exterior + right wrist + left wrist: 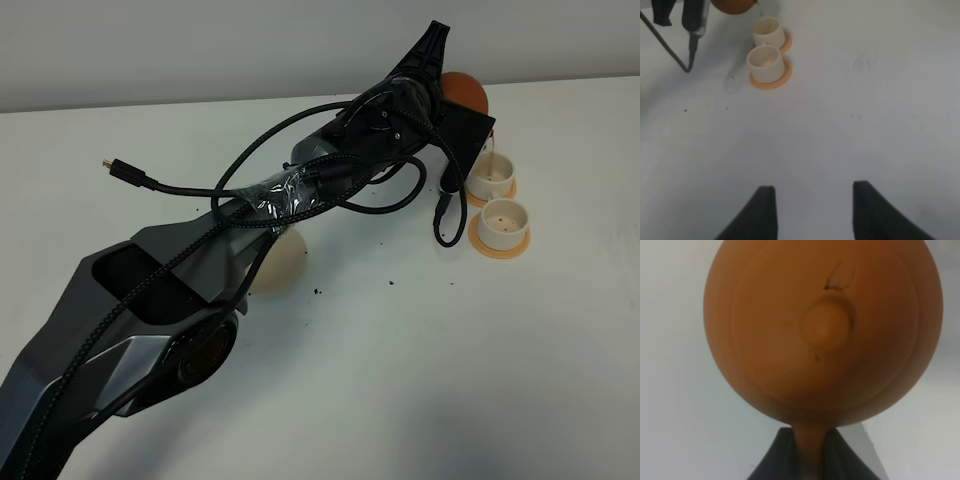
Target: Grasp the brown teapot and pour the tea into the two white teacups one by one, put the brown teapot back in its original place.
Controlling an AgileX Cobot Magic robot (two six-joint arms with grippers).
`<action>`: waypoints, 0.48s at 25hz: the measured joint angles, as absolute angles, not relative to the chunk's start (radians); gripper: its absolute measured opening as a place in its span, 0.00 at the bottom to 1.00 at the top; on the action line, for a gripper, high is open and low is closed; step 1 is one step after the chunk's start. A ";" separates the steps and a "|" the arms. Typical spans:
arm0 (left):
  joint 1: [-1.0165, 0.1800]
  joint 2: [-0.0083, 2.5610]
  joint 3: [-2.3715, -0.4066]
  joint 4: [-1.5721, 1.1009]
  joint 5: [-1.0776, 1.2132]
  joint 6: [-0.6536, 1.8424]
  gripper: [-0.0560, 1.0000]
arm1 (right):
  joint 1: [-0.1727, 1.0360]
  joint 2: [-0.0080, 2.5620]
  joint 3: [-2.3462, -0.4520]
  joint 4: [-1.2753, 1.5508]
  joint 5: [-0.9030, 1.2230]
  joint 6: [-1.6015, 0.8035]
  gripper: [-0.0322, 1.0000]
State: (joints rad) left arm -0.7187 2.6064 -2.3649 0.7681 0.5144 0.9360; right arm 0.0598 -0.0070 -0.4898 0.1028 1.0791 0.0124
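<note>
brown teapot [820, 335]: plain orange-brown
teacups [491, 170] [503, 217]: 2, both white
saucers [500, 251] [490, 199]: 2, both orange
coaster [288, 262]: cream-beige
table [450, 380]: white, flecked with dark specks
arm [160, 300]: grey, wrapped by black cables

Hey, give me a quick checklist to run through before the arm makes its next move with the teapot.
1. Grip: the left gripper has its jaws closed on the handle of the brown teapot. Ok.
2. Spout lined up over the far teacup: the pot is in the air close by it. Cannot tell.
3. Far and near teacup upright on their orange saucers. Ok.
4. Tea level in either cup. Cannot tell.
5. Coaster free for the return: partly hidden under the left arm, and the part that shows is bare. Ok.
6. Right gripper open, well away from the cups. Ok.
</note>
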 joint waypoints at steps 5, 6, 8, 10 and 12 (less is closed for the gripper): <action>-0.719 2.606 -2.365 0.773 0.512 0.936 0.17 | 0.060 -0.007 -0.490 0.103 1.079 0.012 0.39; -0.719 2.606 -2.365 0.773 0.511 0.936 0.17 | 0.060 -0.007 -0.490 0.103 1.079 0.012 0.39; -0.719 2.606 -2.365 0.773 0.507 0.936 0.17 | 0.060 -0.007 -0.490 0.103 1.079 0.012 0.39; -0.719 2.606 -2.365 0.773 0.504 0.936 0.17 | 0.060 -0.007 -0.490 0.103 1.079 0.012 0.39; -0.719 2.606 -2.365 0.774 0.500 0.936 0.17 | 0.060 -0.007 -0.490 0.103 1.079 0.012 0.39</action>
